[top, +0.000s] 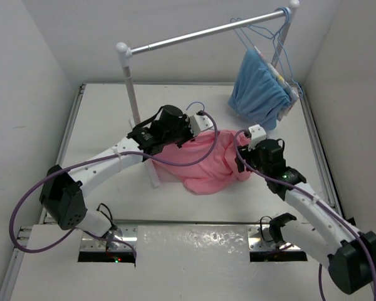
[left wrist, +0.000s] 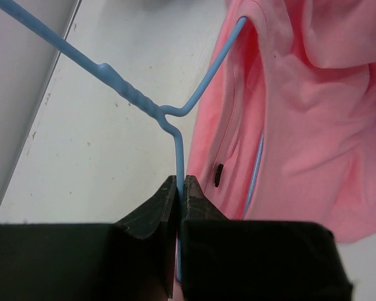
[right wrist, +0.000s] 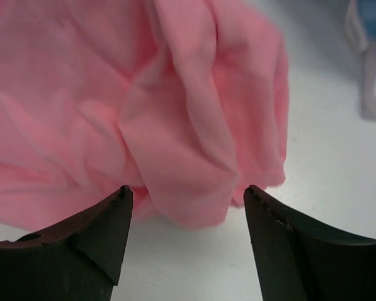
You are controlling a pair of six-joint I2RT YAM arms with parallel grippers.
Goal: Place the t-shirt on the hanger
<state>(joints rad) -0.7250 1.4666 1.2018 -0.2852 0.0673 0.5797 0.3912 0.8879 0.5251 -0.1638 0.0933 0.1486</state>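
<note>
Two tools, two jobs here. Your left tool [left wrist: 180, 182] is clamped right down on the hanger [left wrist: 131, 94] wire, just under the twisted neck, I'd guess so the frame holds steady while one arm of it sits inside the collar of the t-shirt [left wrist: 313, 113], which lies bunched on the surface [left wrist: 100, 163] just ahead and right of it. Your right tool [right wrist: 188, 194] has its jaws well apart with a fold of pink cloth between the tips, gripping nothing. Looks lined up to pinch that fold and tug it over the other shoulder.
</note>
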